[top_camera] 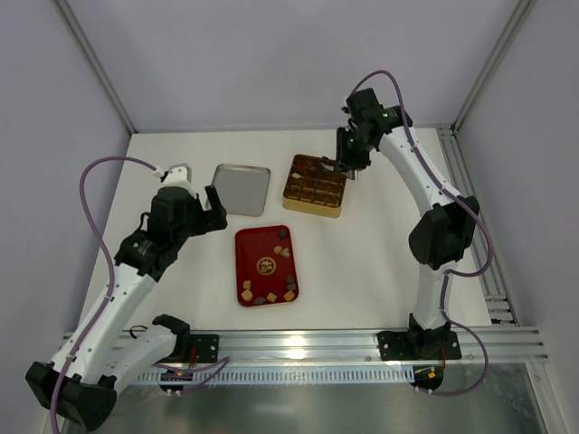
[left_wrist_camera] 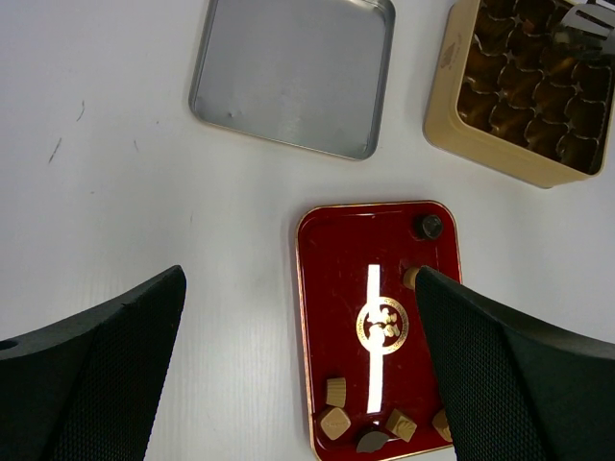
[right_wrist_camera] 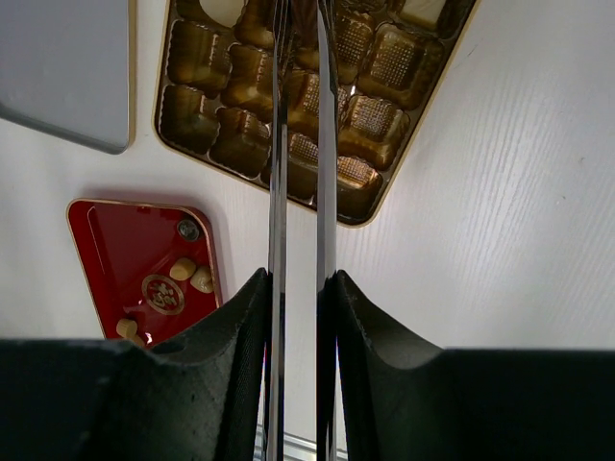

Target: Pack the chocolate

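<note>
Spread wide, the left gripper (left_wrist_camera: 300, 283) holds nothing; between its fingers (left_wrist_camera: 96, 370) sits the red tray (left_wrist_camera: 332, 288) with about seven pieces of chocolate (left_wrist_camera: 335, 391) unpacked, one half hidden behind a finger. Right wrist: the right gripper (right_wrist_camera: 300, 19) has its thin blades (right_wrist_camera: 277, 144) almost pressed together over the gold tin (right_wrist_camera: 235, 144), tips cut off at the frame edge, so whether they pinch a piece I cannot tell; cups beneath look mostly empty. Overhead, packing seems barely begun, the tin's contents too small to count

1 ea: tin (top_camera: 312, 210), lid (top_camera: 241, 188), tray (top_camera: 254, 242)
</note>
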